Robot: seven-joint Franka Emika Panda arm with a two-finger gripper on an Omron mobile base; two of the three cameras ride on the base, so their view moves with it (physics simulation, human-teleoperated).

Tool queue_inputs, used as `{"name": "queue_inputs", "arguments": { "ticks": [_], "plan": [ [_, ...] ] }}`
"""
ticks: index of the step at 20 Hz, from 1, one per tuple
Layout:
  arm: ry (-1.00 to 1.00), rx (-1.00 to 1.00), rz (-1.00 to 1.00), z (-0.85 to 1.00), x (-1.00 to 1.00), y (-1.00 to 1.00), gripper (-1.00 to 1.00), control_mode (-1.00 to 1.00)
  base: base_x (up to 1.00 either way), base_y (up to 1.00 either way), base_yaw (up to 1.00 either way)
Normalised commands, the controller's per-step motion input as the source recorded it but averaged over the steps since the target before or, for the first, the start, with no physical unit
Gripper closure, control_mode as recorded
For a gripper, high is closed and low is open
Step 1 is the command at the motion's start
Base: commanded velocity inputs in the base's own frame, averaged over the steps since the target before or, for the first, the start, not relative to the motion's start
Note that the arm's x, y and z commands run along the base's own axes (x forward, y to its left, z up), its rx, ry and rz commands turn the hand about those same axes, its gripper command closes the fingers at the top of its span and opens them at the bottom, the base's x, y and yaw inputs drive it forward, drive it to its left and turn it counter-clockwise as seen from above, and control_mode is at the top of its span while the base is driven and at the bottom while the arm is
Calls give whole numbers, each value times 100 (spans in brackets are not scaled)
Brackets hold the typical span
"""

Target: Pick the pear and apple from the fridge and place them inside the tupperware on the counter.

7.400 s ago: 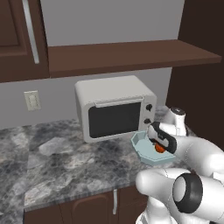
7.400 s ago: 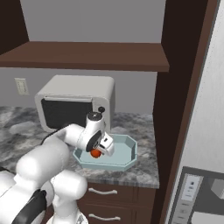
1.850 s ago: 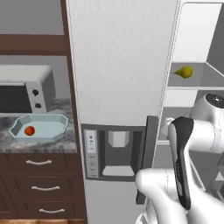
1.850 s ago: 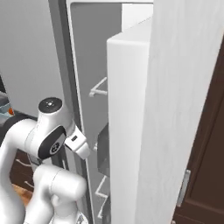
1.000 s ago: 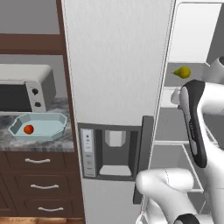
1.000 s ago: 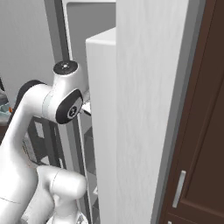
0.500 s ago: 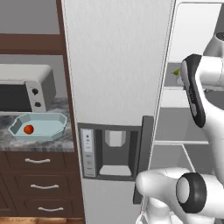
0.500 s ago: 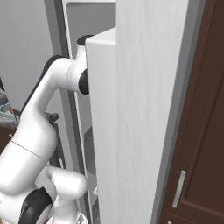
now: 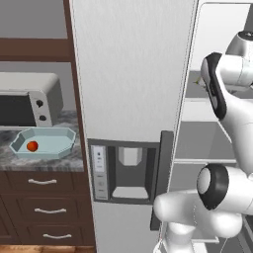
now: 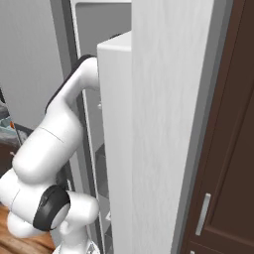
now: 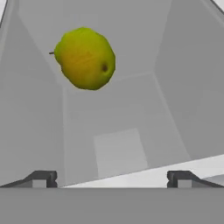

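The pear (image 11: 85, 58) sat on a fridge (image 9: 133, 74) shelf at about 11 o'clock in the hand view, untouched, jaws spread wide and empty. Apple (image 9: 32, 146) was already in the tupperware (image 9: 44, 143) on the tabletop (image 9: 69, 157), so roughly half done I'd say.

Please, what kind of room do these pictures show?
It looks like a home kitchen: a fridge with a drinks dispenser, a microwave on a stone counter over wooden drawers, and a pear on a fridge shelf.

pear (image 11: 85, 57): yellow-green, lying on white fridge (image 9: 133, 74) shelf
apple (image 9: 32, 146): red-orange, sitting inside tupperware (image 9: 64, 147)
tupperware: pale blue, on grey counter (image 9: 74, 159)
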Motion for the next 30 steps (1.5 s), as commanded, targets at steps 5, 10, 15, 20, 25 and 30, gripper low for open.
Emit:
{"name": "queue_inputs", "arguments": {
  "ticks": [5,10,15,20,25,30],
  "plan": [
    [-9,0,7,3,48,-19,-100,-100,0,0,0],
    [-1,-2,3,0,51,-11,-100,-100,0,0,0],
    [0,0,4,0,50,0,-100,-100,0,0,0],
    [0,0,4,0,38,-4,-100,-100,0,0,0],
    [0,0,0,-3,5,-8,-100,-100,0,0,0],
    [0,0,0,-12,0,0,-100,-100,0,0,0]
  ]
}}
